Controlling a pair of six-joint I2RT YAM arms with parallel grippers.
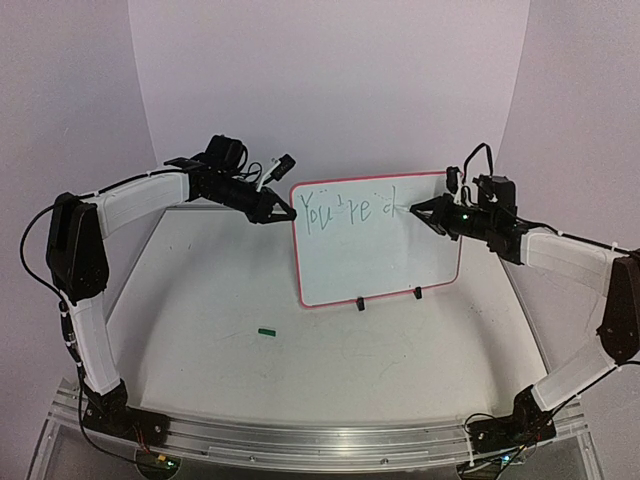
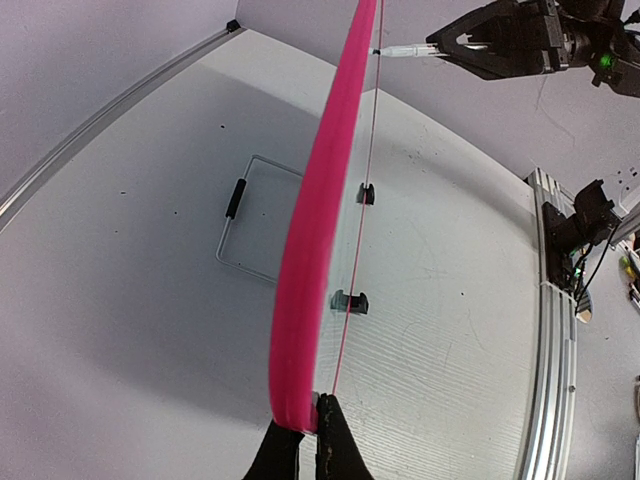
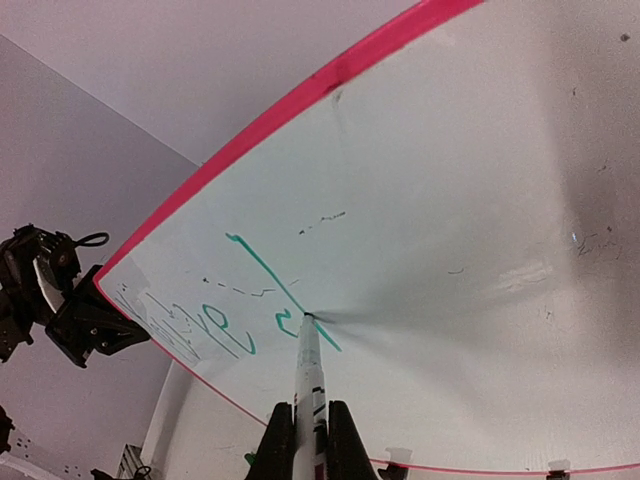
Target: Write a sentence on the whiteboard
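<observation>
The whiteboard (image 1: 375,255), red-framed, stands upright on the table. Its green sentence (image 1: 345,212) reads "You're", then a "c" and a tall stroke. My left gripper (image 1: 290,213) is shut on the board's upper left edge. The left wrist view shows its fingers (image 2: 318,405) pinching the pink frame (image 2: 310,250). My right gripper (image 1: 420,210) is shut on a white marker (image 3: 310,375). The marker's tip touches the board at the tall green stroke (image 3: 270,275). The right gripper (image 3: 310,415) sits just off the board face.
Two black clip feet (image 1: 359,304) (image 1: 418,293) hold the board's bottom edge. A small green cap (image 1: 265,331) lies on the table left of the board. A thin wire rectangle (image 2: 255,215) lies behind the board. An aluminium rail (image 1: 300,435) runs along the near edge.
</observation>
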